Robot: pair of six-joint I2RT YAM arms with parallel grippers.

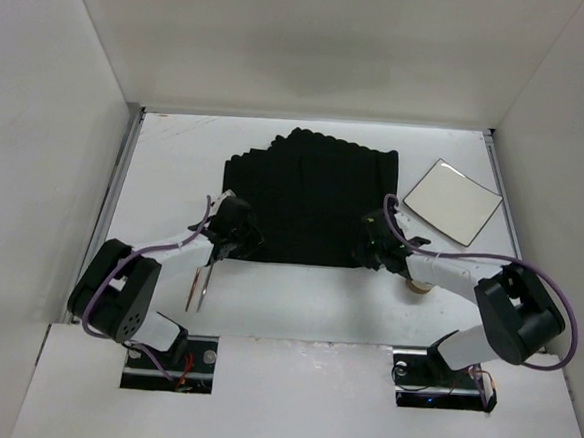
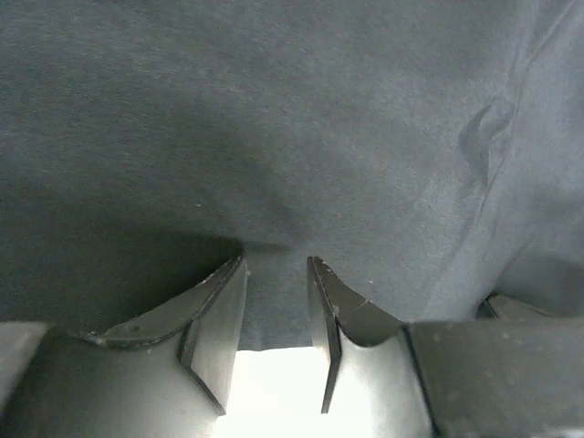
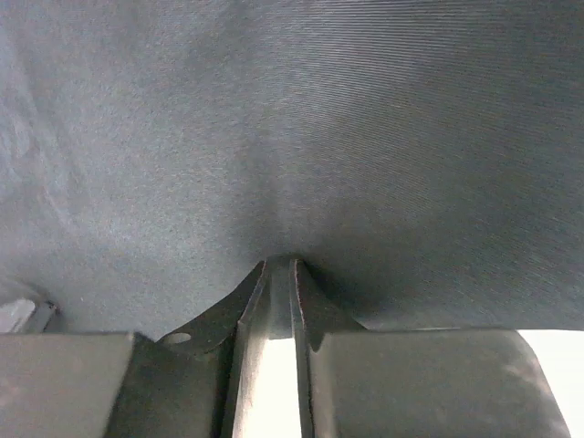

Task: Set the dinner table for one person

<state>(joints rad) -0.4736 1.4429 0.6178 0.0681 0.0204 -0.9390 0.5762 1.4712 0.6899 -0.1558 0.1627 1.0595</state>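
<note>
The black cloth placemat point(image 1: 309, 195) lies in the middle of the white dinner table point(image 1: 296, 300), its far edge rumpled. My left gripper point(image 1: 237, 238) is at the placemat's near left corner. In the left wrist view its jaws point(image 2: 276, 260) stand apart over the cloth's point(image 2: 319, 119) near edge, with bare table point(image 2: 274, 392) below them. My right gripper point(image 1: 371, 247) is at the near right corner. In the right wrist view it point(image 3: 278, 262) is slightly open, with the cloth point(image 3: 319, 119) lying flat between the fingertips.
A square white plate point(image 1: 452, 198) lies at the back right, beside the placemat. Thin cutlery point(image 1: 199, 286) lies under my left arm near the front left. A small tan object point(image 1: 420, 284) shows under my right arm. White walls surround the table.
</note>
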